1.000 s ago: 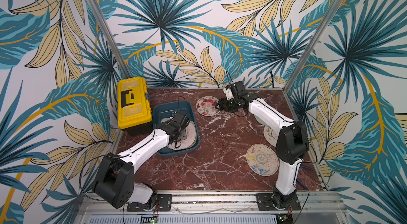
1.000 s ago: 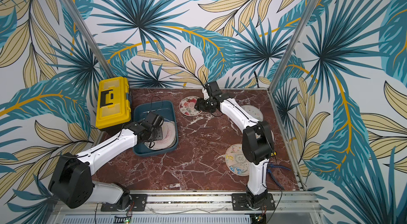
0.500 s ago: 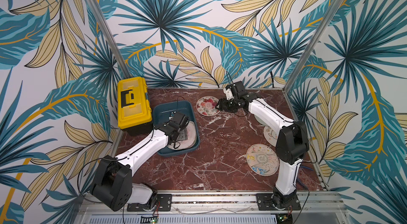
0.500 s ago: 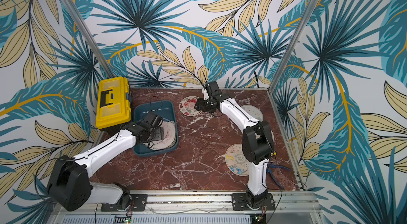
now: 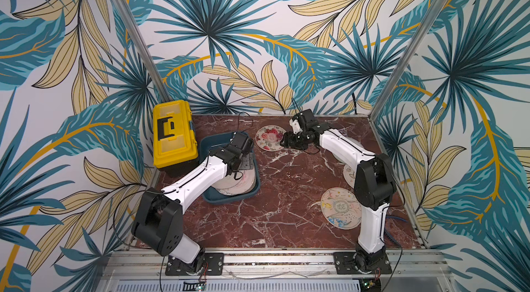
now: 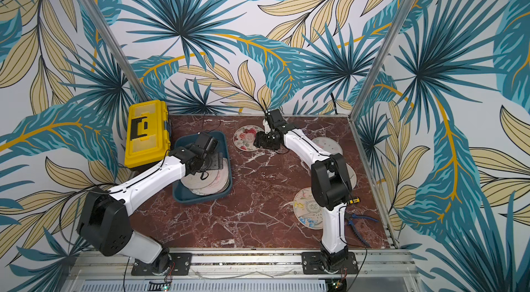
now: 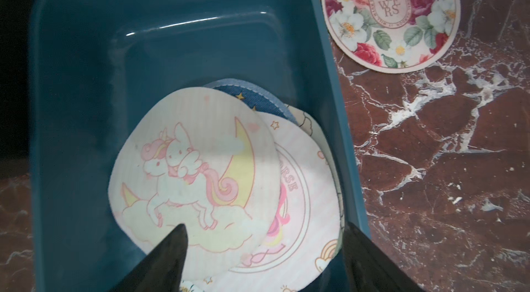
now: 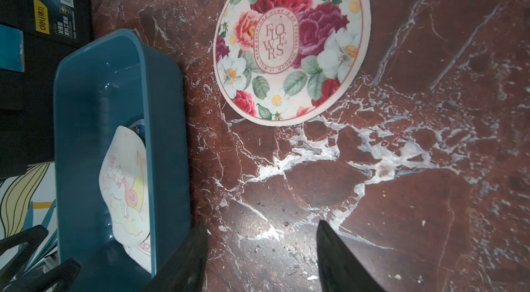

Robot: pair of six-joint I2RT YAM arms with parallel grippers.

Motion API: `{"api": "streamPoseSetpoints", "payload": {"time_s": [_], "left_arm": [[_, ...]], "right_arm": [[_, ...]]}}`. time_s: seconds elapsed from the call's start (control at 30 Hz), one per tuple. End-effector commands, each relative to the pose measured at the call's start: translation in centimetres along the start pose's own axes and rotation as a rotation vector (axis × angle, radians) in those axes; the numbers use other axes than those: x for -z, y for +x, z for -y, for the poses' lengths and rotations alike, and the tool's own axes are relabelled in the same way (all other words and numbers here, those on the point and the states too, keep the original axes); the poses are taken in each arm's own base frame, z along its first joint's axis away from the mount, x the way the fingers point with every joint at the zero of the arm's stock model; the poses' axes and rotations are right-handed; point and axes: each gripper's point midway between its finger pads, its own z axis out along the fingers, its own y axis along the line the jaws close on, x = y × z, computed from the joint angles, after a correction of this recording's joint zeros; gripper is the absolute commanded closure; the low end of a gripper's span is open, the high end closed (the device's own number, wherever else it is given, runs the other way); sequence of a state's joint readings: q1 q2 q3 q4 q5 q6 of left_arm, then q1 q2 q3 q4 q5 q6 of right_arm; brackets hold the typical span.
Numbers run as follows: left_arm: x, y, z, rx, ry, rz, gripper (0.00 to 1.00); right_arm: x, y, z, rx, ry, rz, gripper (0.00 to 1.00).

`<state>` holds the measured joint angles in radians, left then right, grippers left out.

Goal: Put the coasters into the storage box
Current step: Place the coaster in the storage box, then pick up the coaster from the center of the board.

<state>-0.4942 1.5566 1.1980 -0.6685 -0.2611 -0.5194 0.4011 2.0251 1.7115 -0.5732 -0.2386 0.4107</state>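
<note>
Nearest the bases, 1 cream coaster (image 5: 340,208) lies flat on the marble table (image 5: 258,218) beside the right arm's upright link. A 2nd pale coaster (image 5: 348,172) peeks out from behind that arm's elbow.

Further in, the storage box (image 5: 229,201) sits beside the yellow toolbox (image 5: 175,132). The left wrist view shows at least 4 discs overlapped at one end of it: a unicorn coaster (image 7: 195,167) on top, a pink coaster (image 7: 304,190) under it, and a blue starry coaster (image 7: 258,98) behind. The left gripper (image 7: 265,223) hovers just above that pile with its jaws spread and nothing between them.

Beyond, a 3rd pale coaster (image 6: 327,144) shows under the right forearm. Farthest back, the floral coaster (image 5: 269,138) lies flat on the marble, near the box but outside it. The right gripper (image 8: 261,223) hangs over bare table close to it — jaws parted, gripping nothing.

By my count 4 discs remain on the table, so the job looks roughly half done — the floral one seems the likeliest next pick
</note>
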Motion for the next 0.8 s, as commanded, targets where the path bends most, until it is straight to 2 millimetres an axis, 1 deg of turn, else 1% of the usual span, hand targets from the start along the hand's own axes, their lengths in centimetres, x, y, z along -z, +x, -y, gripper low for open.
{"api": "streamPoseSetpoints", "payload": {"time_s": [0.0,0.23,0.43,0.63,0.77], "left_arm": [[0.8,-3.4,3.1,-0.033,0.083,0.080,0.15],[0.0,-5.7,7.0,-0.129,0.119,0.116,0.15],[-2.0,-7.5,10.6,-0.143,0.196,0.128,0.15],[-5.8,-8.3,13.8,-0.153,0.259,0.117,0.15],[-8.7,-8.4,15.0,-0.150,0.255,0.098,0.15]], "right_arm": [[-0.6,-0.3,0.4,0.010,0.026,0.016,0.39],[-1.3,-0.7,1.9,-0.033,0.042,0.024,0.38],[-1.7,-1.5,3.7,-0.090,0.035,0.043,0.38],[-2.5,-2.1,5.4,-0.143,0.035,0.052,0.38],[-3.6,-2.6,6.3,-0.177,0.031,0.058,0.38]]}}
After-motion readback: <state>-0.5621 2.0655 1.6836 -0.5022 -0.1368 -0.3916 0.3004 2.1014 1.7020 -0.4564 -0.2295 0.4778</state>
